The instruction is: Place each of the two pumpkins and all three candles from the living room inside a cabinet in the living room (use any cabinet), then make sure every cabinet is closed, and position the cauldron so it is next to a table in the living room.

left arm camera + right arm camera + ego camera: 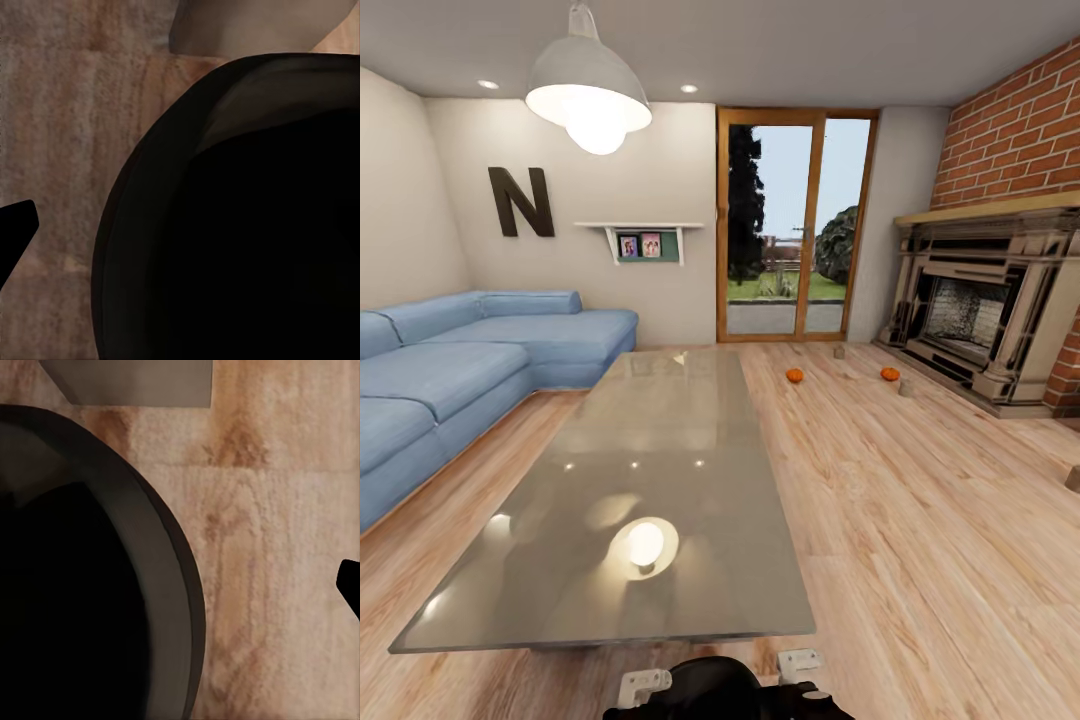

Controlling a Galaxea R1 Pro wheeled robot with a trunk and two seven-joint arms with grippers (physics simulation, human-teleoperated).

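The black cauldron (712,690) sits at the bottom edge of the head view, just in front of the glass table (690,450). My left gripper (645,687) and right gripper (798,664) flank it. The wrist views look down on its rim (247,225) (82,600) over the wood floor, each with one dark fingertip (15,225) (349,583) at the side. Two orange pumpkins (794,375) (889,374) lie on the floor far ahead near the fireplace. Tan candles (839,352) (905,387) (1072,478) stand around them. The cabinet is out of view.
A blue corner sofa (450,370) runs along the left wall. A stone fireplace (985,330) on a brick wall stands at the right. A glass door (795,230) is at the back. Open wood floor lies between the table and the fireplace.
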